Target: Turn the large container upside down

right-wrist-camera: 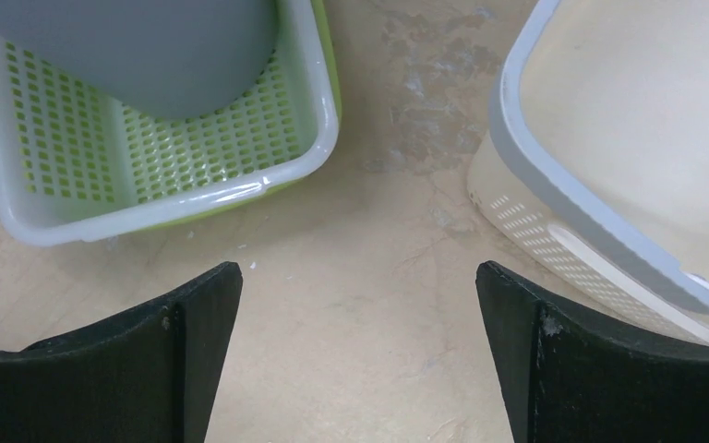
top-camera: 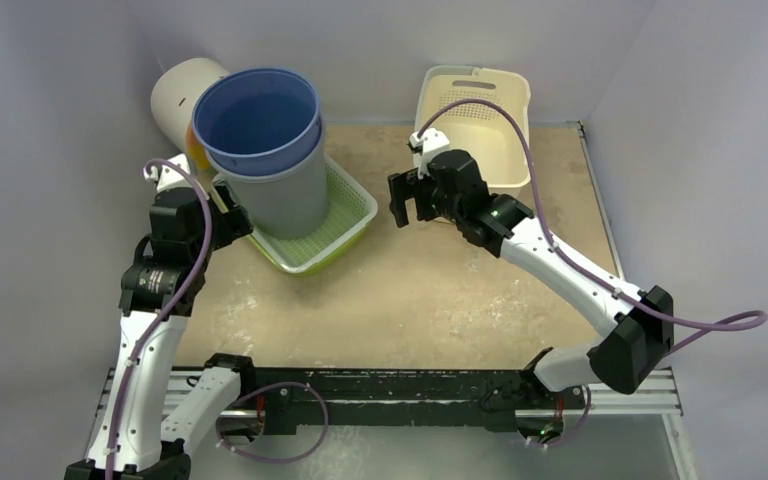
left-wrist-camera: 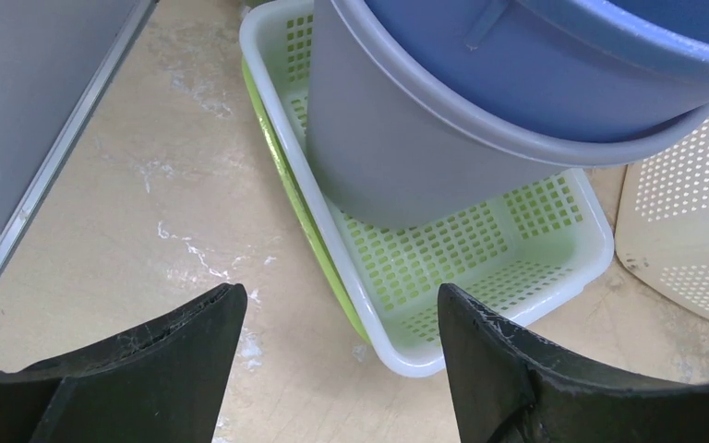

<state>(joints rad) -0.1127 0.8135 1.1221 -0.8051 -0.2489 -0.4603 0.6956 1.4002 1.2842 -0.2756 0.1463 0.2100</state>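
Note:
The large container is a tall grey bin (top-camera: 285, 190) with a blue bin (top-camera: 258, 115) nested in its mouth. It stands upright, mouth up, in a shallow green and white slotted basket (top-camera: 345, 215) at the back left. My left gripper (top-camera: 232, 215) is open and empty, just left of the bin's base beside the basket. In the left wrist view its gripper (left-wrist-camera: 340, 295) faces the basket's near corner, with the grey bin (left-wrist-camera: 397, 157) beyond. My right gripper (top-camera: 405, 200) is open and empty, right of the basket. Its wrist view shows the gripper (right-wrist-camera: 358, 272) over bare table.
A cream perforated basket (top-camera: 480, 120) leans at the back right, close behind my right gripper; it also shows in the right wrist view (right-wrist-camera: 628, 138). A white cylinder (top-camera: 182, 95) lies behind the bins at the back left. Walls enclose the table's back and sides.

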